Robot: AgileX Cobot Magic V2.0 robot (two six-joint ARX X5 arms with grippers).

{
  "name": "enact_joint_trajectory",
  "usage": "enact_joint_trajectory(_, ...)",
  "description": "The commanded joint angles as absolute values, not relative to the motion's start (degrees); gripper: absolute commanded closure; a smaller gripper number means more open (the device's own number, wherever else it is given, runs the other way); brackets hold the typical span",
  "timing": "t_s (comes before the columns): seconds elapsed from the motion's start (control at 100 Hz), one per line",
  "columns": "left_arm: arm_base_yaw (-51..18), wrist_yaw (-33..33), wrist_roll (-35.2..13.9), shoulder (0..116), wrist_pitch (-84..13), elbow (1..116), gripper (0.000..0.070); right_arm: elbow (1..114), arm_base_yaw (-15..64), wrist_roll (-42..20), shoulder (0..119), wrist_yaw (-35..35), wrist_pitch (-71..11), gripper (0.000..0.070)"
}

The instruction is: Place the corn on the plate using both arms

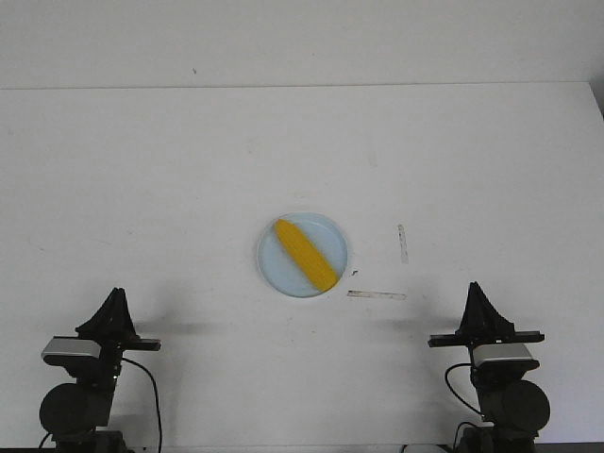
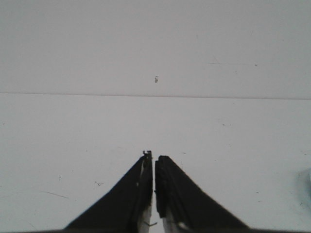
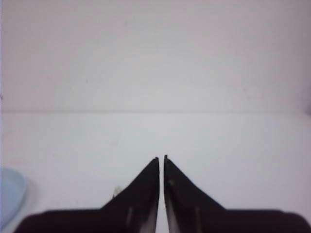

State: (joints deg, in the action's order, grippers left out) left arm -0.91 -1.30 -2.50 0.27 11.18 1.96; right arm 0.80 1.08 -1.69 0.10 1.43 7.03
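Observation:
The yellow corn (image 1: 305, 254) lies diagonally across the pale blue plate (image 1: 274, 264) at the middle of the white table. My left gripper (image 1: 115, 298) rests near the table's front left edge, well away from the plate. Its fingers (image 2: 146, 182) are shut with nothing between them. My right gripper (image 1: 475, 291) sits at the front right, also apart from the plate, shut and empty (image 3: 161, 159). A sliver of the plate's rim (image 3: 10, 194) shows at the edge of the right wrist view.
Two strips of pale tape lie right of the plate, one upright (image 1: 403, 243) and one flat (image 1: 376, 294). A small dark speck (image 1: 354, 273) sits beside the plate. The table's far edge (image 1: 302, 87) meets a white wall.

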Motion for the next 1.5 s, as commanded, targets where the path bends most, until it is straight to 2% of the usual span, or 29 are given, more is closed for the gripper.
enact_joint_trajectory(0.0,-0.9,-1.0,-2.4,0.2,12.0,0.8,0.0697,0.7,1.1,-1.4,0.1,1.3,9.7,0.0684)
enact_joint_trajectory(0.15,-0.9,-1.0,-2.4,0.2,12.1,0.8,0.0697,0.7,1.1,-1.0,0.1,1.3,11.8,0.0684)
enact_joint_trajectory(0.29,-0.9,-1.0,-2.4,0.2,12.0,0.8,0.0697,0.7,1.1,2.2,0.1,1.3,11.3,0.0684)
enact_joint_trajectory(0.67,-0.9,-1.0,-2.4,0.2,12.0,0.8,0.0698,0.7,1.1,1.3,0.1,1.5,7.3,0.0684)
enact_joint_trajectory(1.49,-0.9,-1.0,-2.4,0.2,12.0,0.8,0.0698,0.7,1.1,1.3,0.1,1.5,7.2,0.0684)
